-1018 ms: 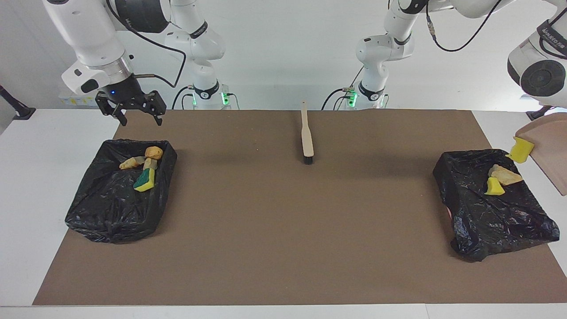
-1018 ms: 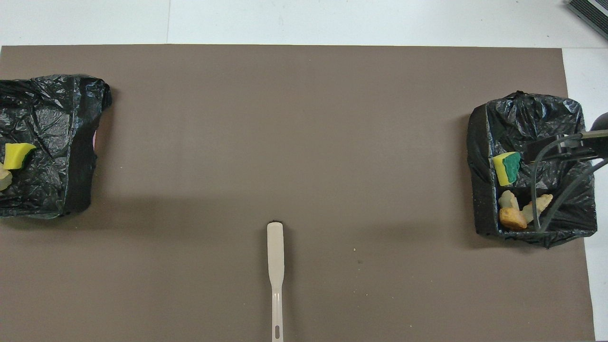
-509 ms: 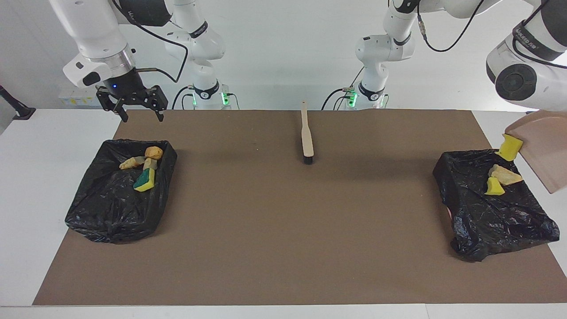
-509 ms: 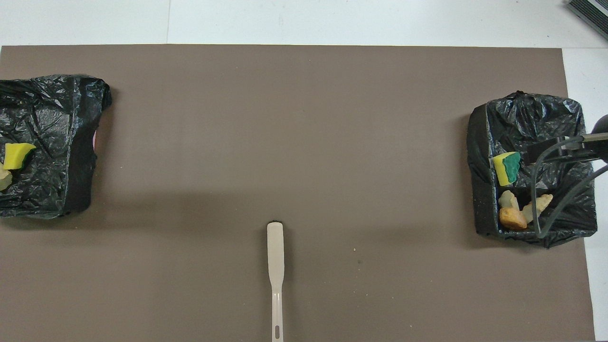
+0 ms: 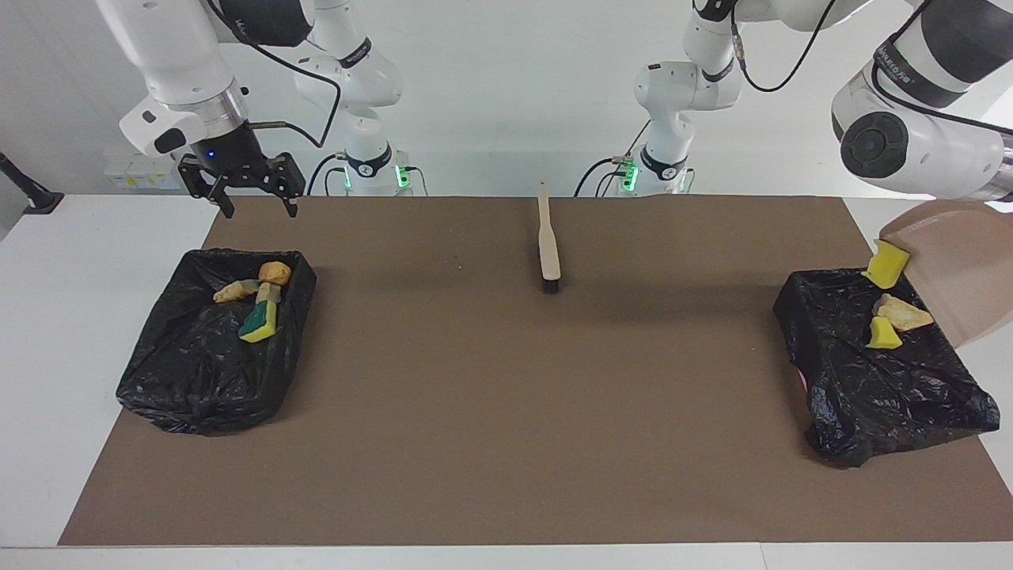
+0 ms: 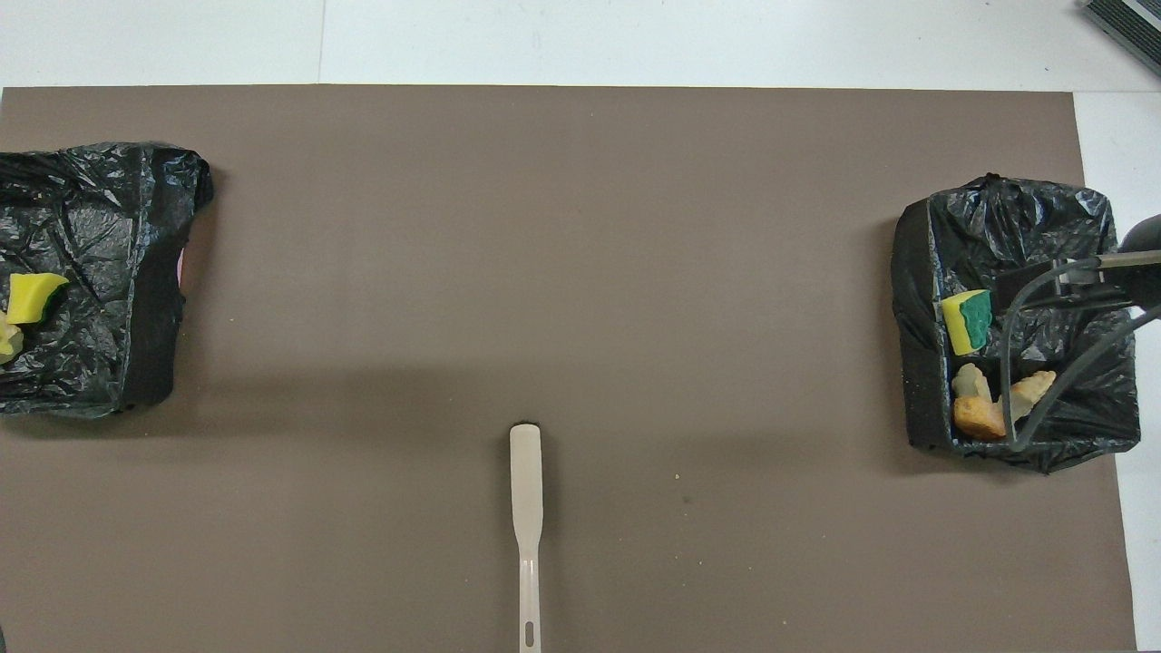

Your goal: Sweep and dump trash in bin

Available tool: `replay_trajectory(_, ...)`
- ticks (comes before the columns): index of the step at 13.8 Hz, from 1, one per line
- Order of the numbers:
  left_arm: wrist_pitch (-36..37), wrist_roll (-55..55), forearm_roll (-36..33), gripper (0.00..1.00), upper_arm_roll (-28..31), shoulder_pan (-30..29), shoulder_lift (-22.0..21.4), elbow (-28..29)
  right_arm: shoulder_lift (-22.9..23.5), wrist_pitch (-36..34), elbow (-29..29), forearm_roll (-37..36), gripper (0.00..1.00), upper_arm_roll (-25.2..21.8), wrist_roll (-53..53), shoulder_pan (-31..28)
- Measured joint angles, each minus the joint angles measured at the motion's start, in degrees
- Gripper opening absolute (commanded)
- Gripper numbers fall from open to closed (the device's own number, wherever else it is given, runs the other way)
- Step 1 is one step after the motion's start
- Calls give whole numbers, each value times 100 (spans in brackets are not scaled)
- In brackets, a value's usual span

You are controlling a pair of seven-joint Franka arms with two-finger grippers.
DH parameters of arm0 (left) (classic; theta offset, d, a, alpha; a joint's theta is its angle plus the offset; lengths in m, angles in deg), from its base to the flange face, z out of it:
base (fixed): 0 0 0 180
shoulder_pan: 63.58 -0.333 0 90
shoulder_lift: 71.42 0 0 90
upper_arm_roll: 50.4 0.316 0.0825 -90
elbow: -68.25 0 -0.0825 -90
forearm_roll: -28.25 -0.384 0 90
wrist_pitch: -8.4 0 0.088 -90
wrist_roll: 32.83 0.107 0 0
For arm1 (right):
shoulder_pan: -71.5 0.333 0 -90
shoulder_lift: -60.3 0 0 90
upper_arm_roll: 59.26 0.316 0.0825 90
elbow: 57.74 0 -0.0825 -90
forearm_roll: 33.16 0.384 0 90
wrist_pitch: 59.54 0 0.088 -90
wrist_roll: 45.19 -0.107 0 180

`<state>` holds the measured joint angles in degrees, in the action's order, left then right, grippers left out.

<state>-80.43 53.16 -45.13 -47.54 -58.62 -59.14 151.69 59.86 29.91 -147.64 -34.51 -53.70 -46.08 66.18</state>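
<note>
Fingers of the right gripper (image 5: 252, 192) stand wide apart and hold nothing; it hangs in the air above the bin (image 5: 214, 348) at the right arm's end. The left gripper is out of sight past the picture's edge, closed on the handle of a tilted beige dustpan (image 5: 961, 269) raised over the second bin (image 5: 878, 380). One yellow sponge chunk (image 5: 886, 264) sits at the dustpan's lip, above that bin.

Two bins, both lined with black bags. The right arm's bin holds four bits: one green-sided sponge (image 5: 260, 322) and three bread pieces (image 5: 274, 273). The left arm's bin holds two: one yellow sponge (image 5: 883, 333) and one bread piece (image 5: 902, 313). One brush (image 5: 548, 245) lies on the mat midway between the bins, close to the robots, bristles pointing away from them.

Lettering on the left arm's black band cannot be read with certainty.
</note>
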Motion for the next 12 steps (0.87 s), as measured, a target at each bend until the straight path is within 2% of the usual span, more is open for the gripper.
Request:
replay_trajectory(2, -184, -485, 279, 0, 16, -10, -16, 225, 0, 0, 0, 0, 100, 1, -40, 0)
replay_trajectory(5, -419, -1073, 319, 0, 44, -101, -20, 641, 0, 0, 0, 0, 100, -6, -46, -5)
replay_trajectory(12, -404, -1099, 391, 0, -2, -109, -138, 591, 0, 0, 0, 0, 100, -14, -46, -8)
